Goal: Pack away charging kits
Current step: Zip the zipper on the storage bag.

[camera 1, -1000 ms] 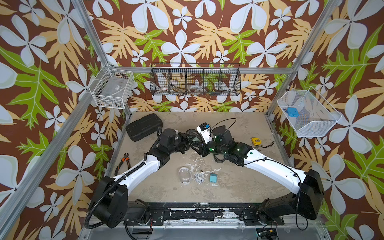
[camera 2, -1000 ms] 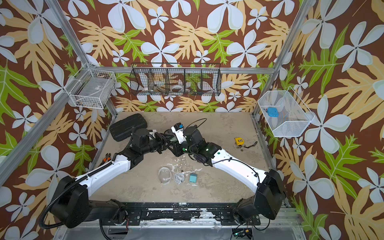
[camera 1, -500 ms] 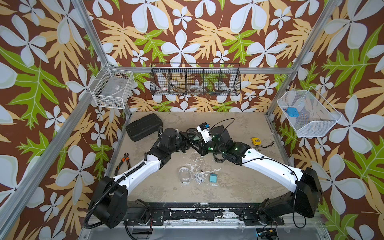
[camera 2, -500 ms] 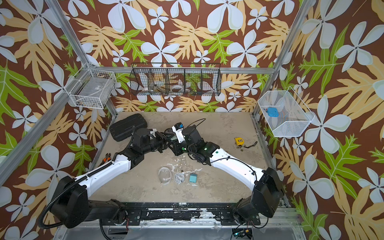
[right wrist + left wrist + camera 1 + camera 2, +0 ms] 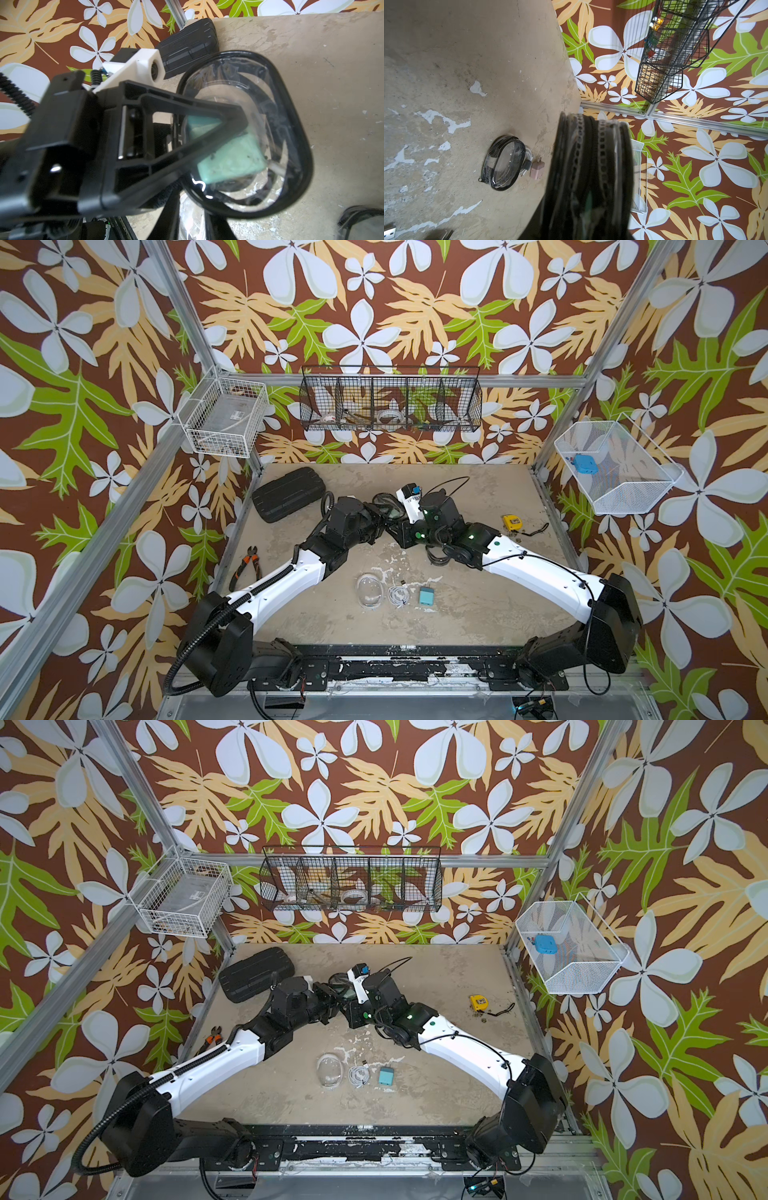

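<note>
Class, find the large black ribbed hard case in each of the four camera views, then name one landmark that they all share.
Top view: the black hard case lies at the table's back left corner.
Top view: same corner.
Left wrist: not in it.
Right wrist: at the table's edge, beyond the black-rimmed pouch.
Shared landmark: the scuffed beige tabletop, seen in all four.

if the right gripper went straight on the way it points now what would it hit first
Most likely the black-rimmed clear oval pouch, mint green square plug block inside, held up by the left gripper right in front of the right gripper. How close it is I cannot tell.
</note>
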You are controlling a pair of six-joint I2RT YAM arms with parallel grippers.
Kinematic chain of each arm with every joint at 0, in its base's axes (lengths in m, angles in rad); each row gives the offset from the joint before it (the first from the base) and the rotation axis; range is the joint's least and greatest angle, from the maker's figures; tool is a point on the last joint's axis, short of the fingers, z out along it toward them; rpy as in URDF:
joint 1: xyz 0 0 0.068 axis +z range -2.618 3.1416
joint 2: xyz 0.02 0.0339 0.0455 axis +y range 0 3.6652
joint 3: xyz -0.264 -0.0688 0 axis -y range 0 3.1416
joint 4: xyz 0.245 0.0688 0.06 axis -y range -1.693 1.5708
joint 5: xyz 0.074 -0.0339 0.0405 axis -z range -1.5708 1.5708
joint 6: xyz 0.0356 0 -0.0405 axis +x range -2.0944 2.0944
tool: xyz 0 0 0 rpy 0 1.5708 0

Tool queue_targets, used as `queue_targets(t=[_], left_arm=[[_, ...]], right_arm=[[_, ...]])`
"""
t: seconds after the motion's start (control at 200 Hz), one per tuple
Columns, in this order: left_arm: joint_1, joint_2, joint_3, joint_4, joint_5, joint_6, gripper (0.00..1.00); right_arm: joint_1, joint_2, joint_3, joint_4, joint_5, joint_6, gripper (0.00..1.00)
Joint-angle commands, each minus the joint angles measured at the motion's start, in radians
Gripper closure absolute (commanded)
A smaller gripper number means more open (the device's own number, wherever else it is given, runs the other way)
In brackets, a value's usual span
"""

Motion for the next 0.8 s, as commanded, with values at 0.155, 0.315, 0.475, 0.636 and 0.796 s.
queue_targets(t=[0.155, 0.315, 0.475, 0.636, 0.796], left_arm=[[-0.067, -0.009, 0.022, 0.034, 0.079, -0.025, 0.93], [-0.077, -0.009, 0.032, 0.035, 0.059, -0.035, 0.93], [-0.081, 0.001, 0.074, 0.015, 0.047, -0.011, 0.94], [-0.081, -0.001, 0.085, -0.013, 0.038, 0.004, 0.95], [-0.080, -0.009, 0.081, -0.030, 0.020, 0.016, 0.95]], right_arm=[[-0.001, 0.003, -0.021, 0.129, 0.125, 0.050, 0.76], [-0.002, -0.008, -0.056, 0.170, 0.145, 0.074, 0.93], [-0.001, -0.002, -0.064, 0.170, 0.139, 0.074, 1.00], [-0.015, -0.023, -0.101, 0.173, 0.133, 0.076, 1.00], [-0.046, -0.062, -0.161, 0.155, 0.123, 0.047, 1.00]])
